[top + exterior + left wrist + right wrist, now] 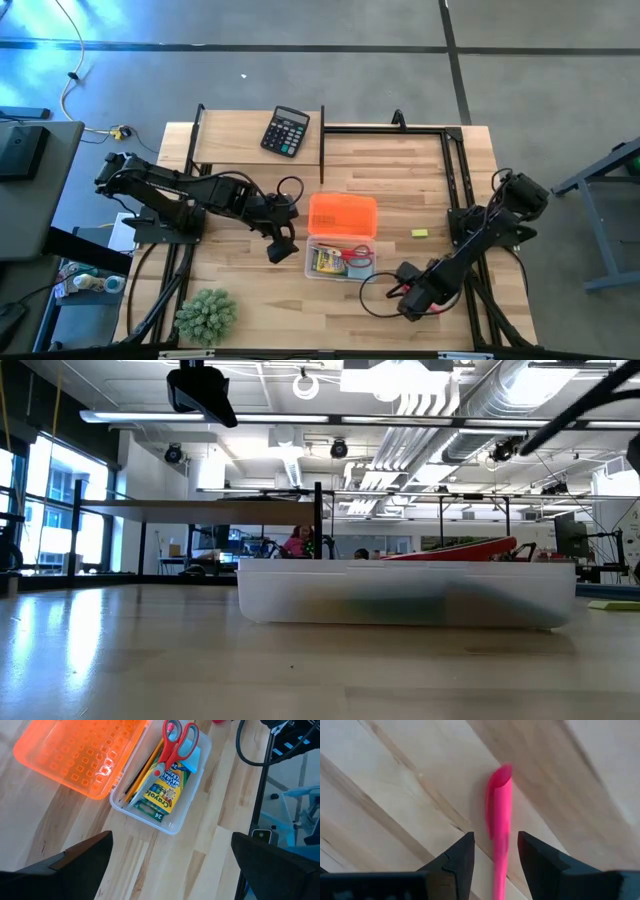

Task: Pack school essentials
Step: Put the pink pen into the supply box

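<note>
Two dark arms reached over the wooden counter [250, 290]; the left pincer [281, 246] hung just left of the clear box [312, 268], its fingers [75, 865] spread wide and grasping nothing; the right pincer [495, 857] sat low over the counter to the right of and nearer than the box, its fingers [457, 857] partly drawn in on either side of a red pen [500, 820], which looked pink at that close range; the pen lay between the two tips, though whether they pressed on it could not be told.

The clear box stood near the middle of the counter with its orange lid [342, 214] swung open on the far side; inside lay the yellow-green crayon pack [162, 792], with the red-handled scissors [175, 745] resting across its top; a thin pencil [142, 770] lay along the side of the pack toward the lid, and a corner of the light-blue note pad [194, 760] showed under the scissors' handles.

A tiny yellow eraser [419, 233] lay alone on the counter, to the right of the box and well apart from it; a black calculator [285, 131] sat at the far edge; a green spiky plant [206, 315] stood at the near left corner.
</note>
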Available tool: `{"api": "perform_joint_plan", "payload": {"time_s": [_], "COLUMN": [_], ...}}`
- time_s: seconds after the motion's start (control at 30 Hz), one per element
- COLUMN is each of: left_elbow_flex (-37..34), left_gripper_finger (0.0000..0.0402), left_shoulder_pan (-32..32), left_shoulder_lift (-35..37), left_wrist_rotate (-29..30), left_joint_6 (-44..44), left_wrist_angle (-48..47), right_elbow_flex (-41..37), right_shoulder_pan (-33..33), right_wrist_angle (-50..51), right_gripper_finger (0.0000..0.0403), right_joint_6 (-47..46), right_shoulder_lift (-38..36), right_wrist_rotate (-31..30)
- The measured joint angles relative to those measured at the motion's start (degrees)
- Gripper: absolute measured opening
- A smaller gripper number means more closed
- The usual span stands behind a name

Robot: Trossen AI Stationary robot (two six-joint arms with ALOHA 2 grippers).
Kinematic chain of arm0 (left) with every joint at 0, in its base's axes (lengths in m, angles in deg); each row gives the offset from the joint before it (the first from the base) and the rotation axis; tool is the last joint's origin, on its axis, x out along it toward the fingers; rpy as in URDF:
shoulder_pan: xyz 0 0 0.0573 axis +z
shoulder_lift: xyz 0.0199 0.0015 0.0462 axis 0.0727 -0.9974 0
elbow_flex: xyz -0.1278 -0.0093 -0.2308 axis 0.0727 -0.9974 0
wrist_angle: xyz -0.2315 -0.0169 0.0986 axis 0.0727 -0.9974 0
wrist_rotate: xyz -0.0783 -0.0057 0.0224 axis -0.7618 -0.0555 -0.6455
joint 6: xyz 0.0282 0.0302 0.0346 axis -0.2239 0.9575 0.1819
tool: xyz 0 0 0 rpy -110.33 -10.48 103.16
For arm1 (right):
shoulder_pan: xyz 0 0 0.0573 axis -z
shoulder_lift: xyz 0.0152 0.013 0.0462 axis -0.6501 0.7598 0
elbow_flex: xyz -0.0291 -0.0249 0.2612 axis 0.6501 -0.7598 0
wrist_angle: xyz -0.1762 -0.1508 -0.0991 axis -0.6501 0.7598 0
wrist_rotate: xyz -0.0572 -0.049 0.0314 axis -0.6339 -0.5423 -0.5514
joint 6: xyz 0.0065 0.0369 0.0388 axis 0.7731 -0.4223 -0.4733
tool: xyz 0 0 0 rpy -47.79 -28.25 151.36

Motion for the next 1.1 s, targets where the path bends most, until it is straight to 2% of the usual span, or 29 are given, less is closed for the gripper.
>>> {"api": "perform_joint_plan", "payload": {"time_s": [0.1,0.47,0.83,1.1], "left_elbow_flex": [-0.01,-0.01,0.0,-0.02], "left_gripper_finger": [0.0395,0.0395,0.0395,0.0395], "left_shoulder_pan": [0.0,0.0,0.0,0.0], "left_shoulder_lift": [0.0,0.0,0.0,0.0], "left_wrist_rotate": [0.0,0.0,0.0,-0.17], "left_joint_6": [-0.02,-1.01,-1.01,-0.98], "left_wrist_angle": [0.02,0.39,0.39,0.35], "right_elbow_flex": [-2.08,-4.44,-4.53,-4.13], "right_shoulder_pan": [-0.67,-1.47,-1.47,-0.83], "right_wrist_angle": [-4.18,-4.47,-3.12,-3.84], "right_gripper_finger": [0.0142,0.0138,0.0024,0.0012], "right_joint_6": [-1.03,-3.37,-9.29,-8.93], "right_shoulder_lift": [0.0,-0.28,-0.17,-0.12], "right_wrist_rotate": [0.22,0.5,0.71,1.45]}}
